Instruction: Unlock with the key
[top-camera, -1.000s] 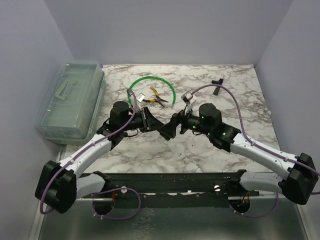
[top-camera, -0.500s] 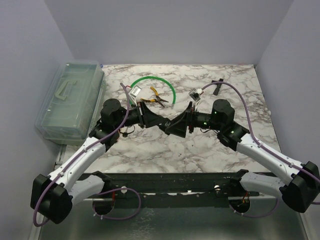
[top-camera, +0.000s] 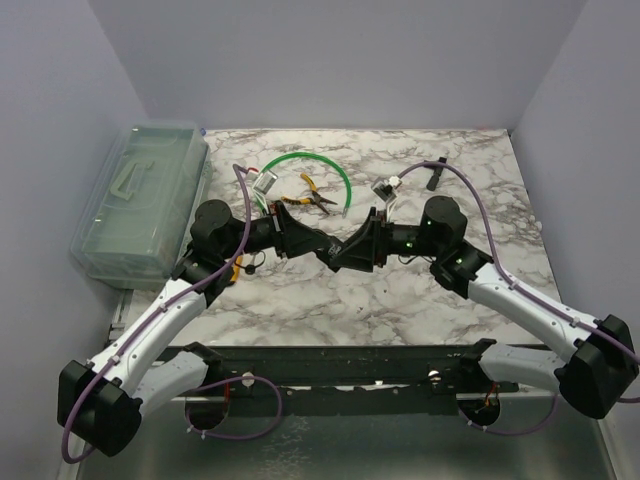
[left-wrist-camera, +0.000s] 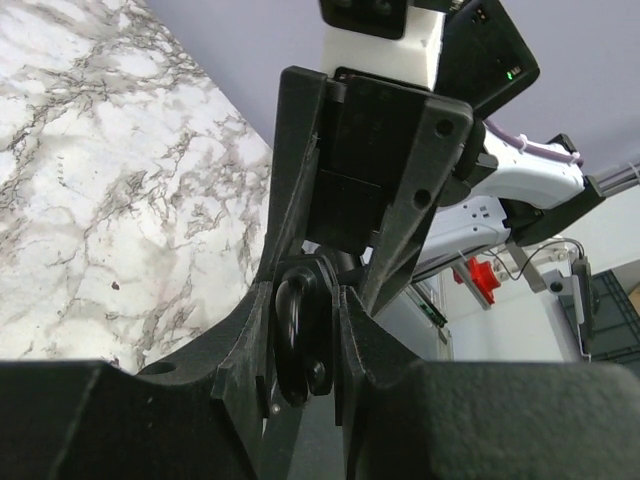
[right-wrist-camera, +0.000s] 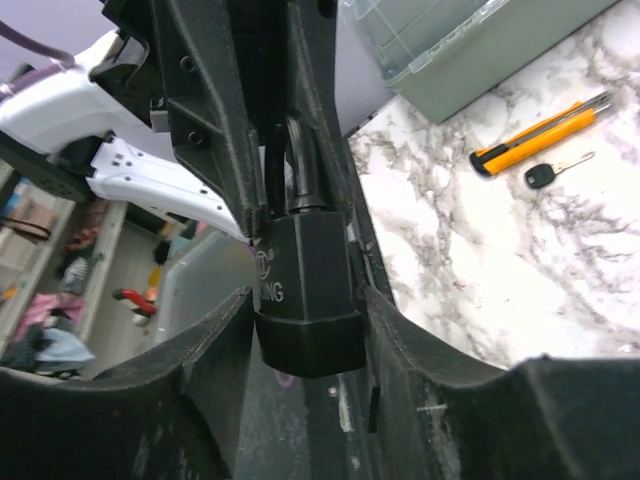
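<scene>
Top view, setting: a white counter (top-camera: 300, 290) veined with grey marble.
Top view, arms: both arms reach forward and bend inward at the elbow. The left tool (top-camera: 322, 248) and the right tool (top-camera: 348, 255) meet tip to tip near the middle of the counter.
Top view, tool state: cannot tell from here, because the black fingers overlap and hide what lies between them.
Top view, other things: a thin green hoop (top-camera: 300, 156) lies flat behind the tools, with yellow-handled pliers (top-camera: 310, 198) inside it. A clear plastic lidded box (top-camera: 140, 200) stands at the left edge. A small black bar (top-camera: 433, 172) lies at the far right.
Right wrist view, padlock: a black padlock (right-wrist-camera: 305, 300) with a raised maker's mark. Its body is held snugly between the right tool's two fingers, and its shackle points away from the camera.
Right wrist view, left tool: its fingers come in from the opposite side, set narrowly on either side of the shackle.
Right wrist view, key: a tiny key (right-wrist-camera: 548, 174) with a dark round head and a thin silvery blade lies flat on the counter. It is well apart from the padlock and just beside an orange and black utility knife (right-wrist-camera: 540, 135). Only this view shows it plainly.
Left wrist view, grip: the left tool's fingers pinch the padlock's rounded black top. The right tool's fingers clasp the padlock from the far side, with its white arm slanting away behind them.
</scene>
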